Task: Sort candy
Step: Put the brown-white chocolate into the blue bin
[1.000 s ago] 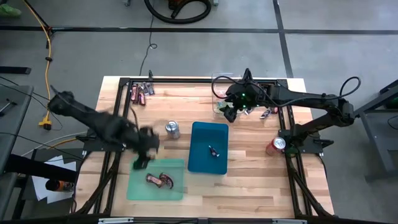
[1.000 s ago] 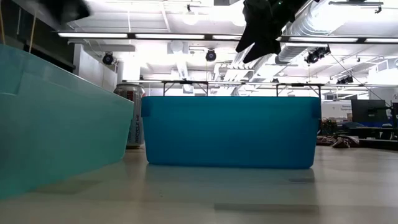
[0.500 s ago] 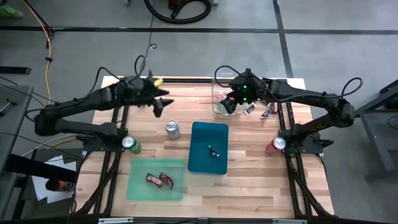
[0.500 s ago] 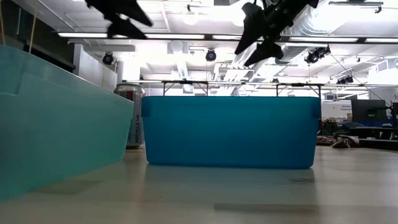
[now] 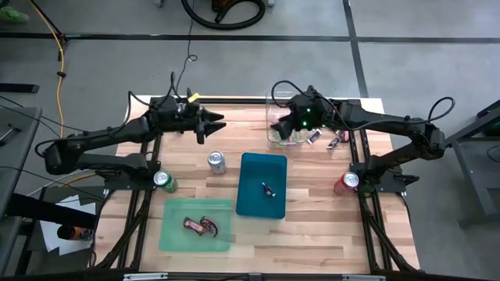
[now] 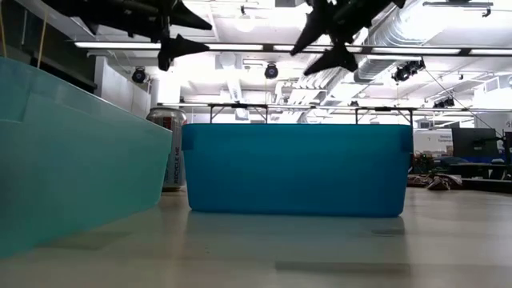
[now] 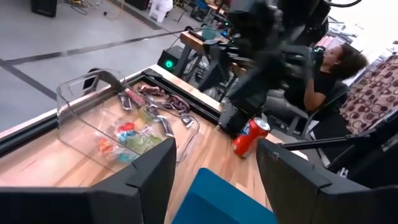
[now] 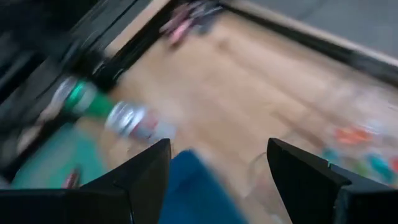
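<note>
Both grippers hang open in the air and hold nothing. My left gripper [image 5: 215, 126] [image 7: 216, 149] is over the far left of the table, its fingers pointing right toward the clear container [image 5: 283, 117] [image 7: 93, 115]. Small bright red, green and blue candies [image 7: 127, 138] lie in that container. My right gripper [image 5: 283, 129] [image 8: 219, 146] hovers over it. One dark wrapped candy [image 5: 268, 188] lies in the blue bin [image 5: 262, 185]. Red-brown bars [image 5: 203, 226] lie in the green tray [image 5: 195, 225]. More wrapped pieces [image 5: 336, 141] [image 7: 163, 99] lie on the wood right of the container.
A silver can [image 5: 216, 162] stands left of the blue bin, a green can [image 5: 162, 180] at the left edge and a red can [image 5: 346, 183] at the right edge. A person [image 7: 333, 65] sits beyond the table's right side. Bare wood lies between container and bin.
My left gripper rose from over the green tray near the table's near edge, swung to the far left part of the table and turned so its fingers point right. My right gripper stayed over the clear container, drifting slightly toward the far left.
</note>
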Available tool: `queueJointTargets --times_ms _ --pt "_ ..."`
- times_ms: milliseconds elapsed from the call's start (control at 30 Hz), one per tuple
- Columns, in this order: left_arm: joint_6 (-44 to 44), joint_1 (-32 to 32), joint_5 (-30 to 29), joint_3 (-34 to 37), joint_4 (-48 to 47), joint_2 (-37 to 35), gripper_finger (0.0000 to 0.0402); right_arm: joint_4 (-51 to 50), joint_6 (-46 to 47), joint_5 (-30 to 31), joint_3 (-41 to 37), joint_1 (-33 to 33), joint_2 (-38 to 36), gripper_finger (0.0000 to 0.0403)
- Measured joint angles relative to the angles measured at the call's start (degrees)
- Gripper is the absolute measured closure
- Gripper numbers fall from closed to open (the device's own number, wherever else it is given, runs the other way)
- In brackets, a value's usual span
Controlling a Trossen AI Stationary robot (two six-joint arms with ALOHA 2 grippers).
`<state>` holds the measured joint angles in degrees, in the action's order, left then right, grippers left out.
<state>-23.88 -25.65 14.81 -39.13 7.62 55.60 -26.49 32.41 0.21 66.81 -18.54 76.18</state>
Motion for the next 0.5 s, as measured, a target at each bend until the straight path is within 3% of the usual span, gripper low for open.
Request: queueJointTargets --times_ms 133,300,500 --pt "0.57 0.0 0.07 0.0 -0.01 -0.64 0.0195 -5.25 11.33 9.03 3.71 -5.14 0.01 0.0141" --pt "4.15 0.02 0.24 -0.02 0.02 -1.23 0.0195 -16.85 13.93 17.25 9.76 -14.33 0.0 0.0141" --pt "4.49 0.02 0.24 -0.02 -0.18 -1.19 0.0195 -25.9 15.67 17.55 10.61 -26.62 1.32 0.0141"
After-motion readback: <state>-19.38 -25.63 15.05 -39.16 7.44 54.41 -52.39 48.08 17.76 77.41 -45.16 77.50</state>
